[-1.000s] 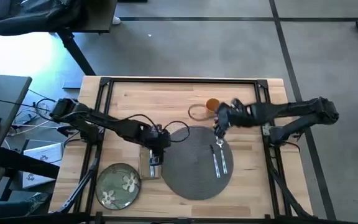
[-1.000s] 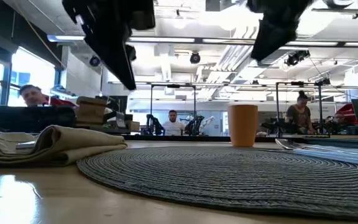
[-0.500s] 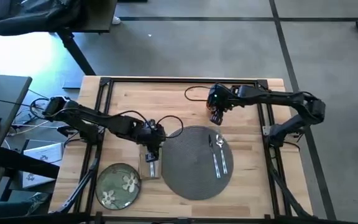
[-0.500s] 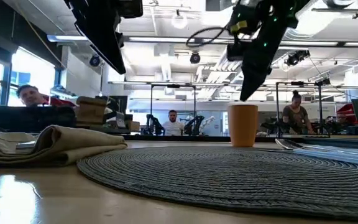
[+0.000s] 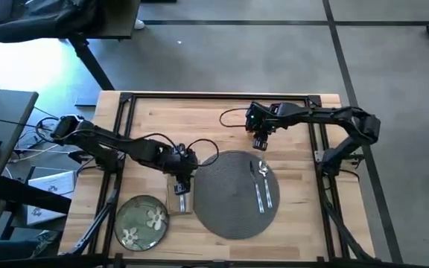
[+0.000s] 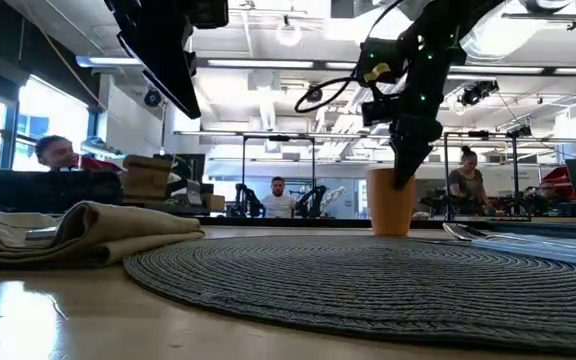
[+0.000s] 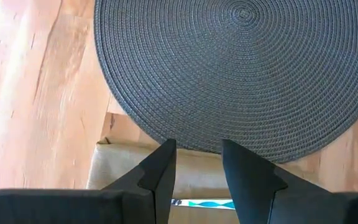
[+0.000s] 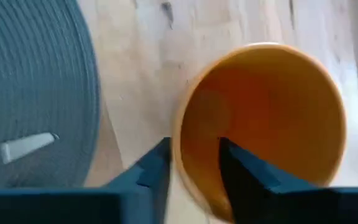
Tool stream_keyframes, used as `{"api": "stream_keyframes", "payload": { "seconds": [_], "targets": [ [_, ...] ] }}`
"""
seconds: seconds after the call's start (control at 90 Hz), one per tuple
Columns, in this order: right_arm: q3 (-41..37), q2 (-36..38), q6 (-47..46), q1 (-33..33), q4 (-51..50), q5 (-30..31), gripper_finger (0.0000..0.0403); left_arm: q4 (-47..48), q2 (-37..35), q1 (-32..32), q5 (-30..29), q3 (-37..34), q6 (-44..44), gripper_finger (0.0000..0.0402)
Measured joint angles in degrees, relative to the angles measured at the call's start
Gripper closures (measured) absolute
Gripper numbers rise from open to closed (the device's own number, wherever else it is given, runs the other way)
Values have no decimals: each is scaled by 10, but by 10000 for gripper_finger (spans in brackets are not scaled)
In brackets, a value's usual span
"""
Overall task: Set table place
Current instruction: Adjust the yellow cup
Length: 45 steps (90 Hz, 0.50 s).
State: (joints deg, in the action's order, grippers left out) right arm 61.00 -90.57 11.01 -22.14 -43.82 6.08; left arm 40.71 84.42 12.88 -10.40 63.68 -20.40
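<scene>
On table (image 5: 199, 112): one placemat (image 5: 233, 195), one plate (image 5: 141, 221), one cup (image 8: 266, 118).

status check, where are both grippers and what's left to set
Right gripper open, straddling the orange cup rim, behind the placemat. Left gripper open, above the napkin. Plate off the mat at the table front-left. Nothing in the way.

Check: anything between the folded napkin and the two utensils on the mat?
High view: only bare placemat weave lies between the napkin and the utensils. The left gripper hangs over the napkin.
</scene>
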Motion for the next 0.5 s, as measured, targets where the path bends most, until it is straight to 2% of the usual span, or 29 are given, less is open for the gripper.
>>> {"api": "stream_keyframes", "payload": {
  "seconds": [0.044,0.089,0.278,0.5],
  "targets": [
    [0,5,-1,0,-17,1,378,0,0,1,-2,0,0,287],
    [0,15,-9,0,-36,2,391,1,0,3,-3,0,0,287],
    [0,76,-75,5,-144,13,401,20,0,19,-6,0,-5,287],
    [0,121,-132,10,-199,15,403,51,0,51,-20,-1,-24,287]
  ]
}}
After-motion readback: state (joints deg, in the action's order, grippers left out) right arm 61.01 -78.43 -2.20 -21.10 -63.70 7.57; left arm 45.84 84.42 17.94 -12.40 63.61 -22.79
